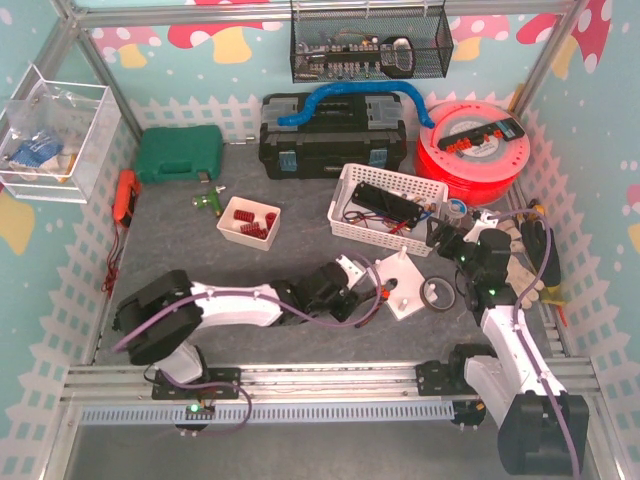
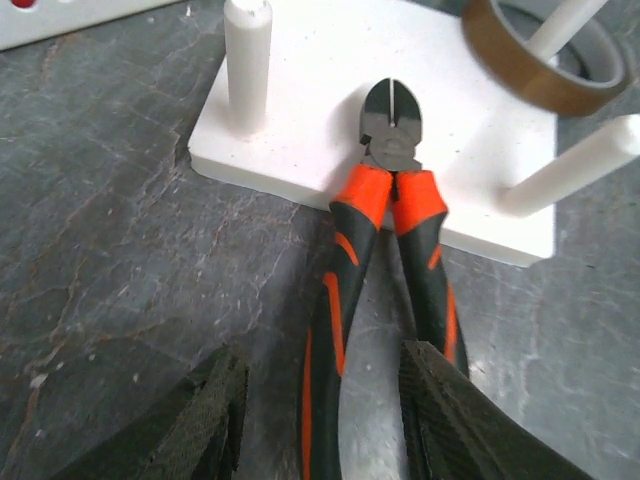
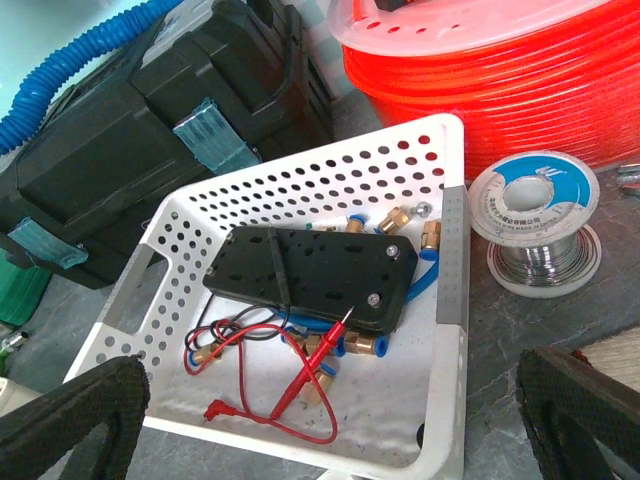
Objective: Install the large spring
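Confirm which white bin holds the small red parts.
The small tray left of centre holds the red parts; the bigger perforated basket to its right holds a black box instead.

I've got the left arm lying low, stretched out toward my right, the left gripper angled downward with its fingers partway apart. The right arm reaches forward from its base, the right gripper spread wide.

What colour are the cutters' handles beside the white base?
The handles are orange and black; best in left wrist view.
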